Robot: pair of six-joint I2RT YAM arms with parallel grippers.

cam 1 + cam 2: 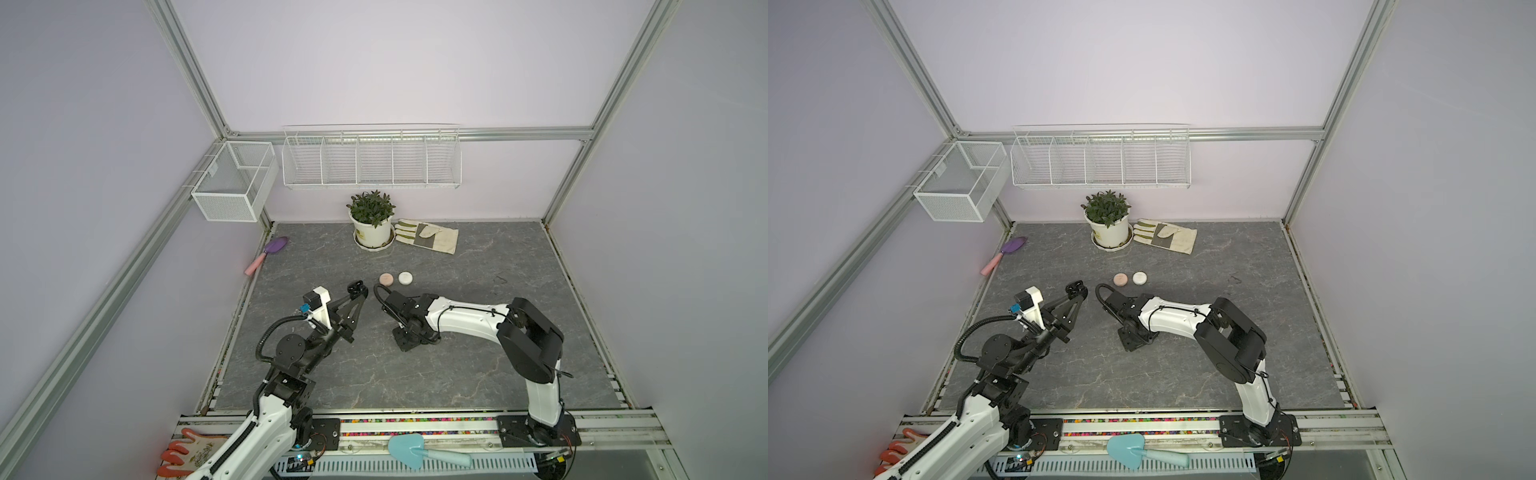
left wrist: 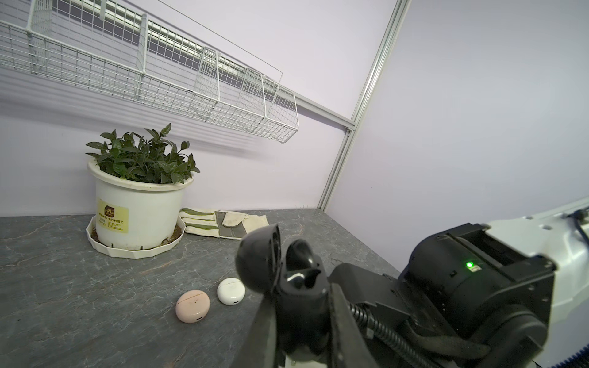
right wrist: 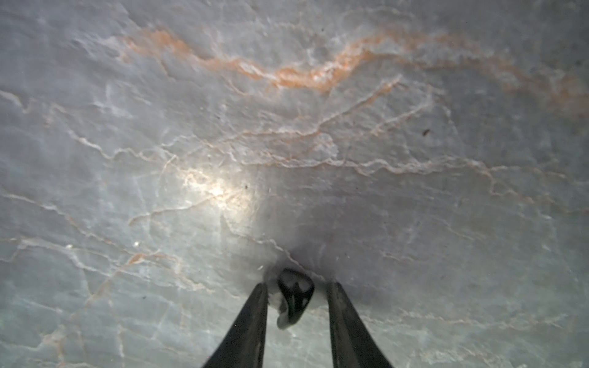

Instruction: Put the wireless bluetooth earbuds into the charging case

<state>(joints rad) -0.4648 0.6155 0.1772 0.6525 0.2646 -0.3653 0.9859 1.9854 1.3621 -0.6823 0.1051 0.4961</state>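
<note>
On the table, under the right gripper (image 3: 298, 288): black earbud (image 3: 294, 298) lies on the grey table (image 3: 287, 127) between the fingers (image 3: 251, 318); jaws narrowly apart, a gap shows on one side, so they are not clamped on it
left gripper (image 1: 360, 293): jaws closed tight on the open black case (image 2: 299, 280); case held off the table, lid (image 2: 258, 258) flipped up; a glossy dark shape sits in one well, cannot tell if it is a seated earbud
pink case (image 2: 192, 301), white case (image 2: 231, 291): both closed, side by side on the table, beyond the grippers; well apart from the earbud
risk, pickup: earbud is tiny, smooth and rounded, and sits off-centre between the fingers; closing could flick it sideways or pinch it at a bad angle
risk, fingertips: tips sit at table level; pressing lower would scrape the surface or skid the earbud away
risk, insertion: stem has to line up with the well; a tilted grip would jam it on the rim or let it drop
risk, case: it hangs in the air; a hard push could twist it in the left grip or knock the lid shut
risk, arms: the grippers work near each other; the approach could clip the lid
</note>
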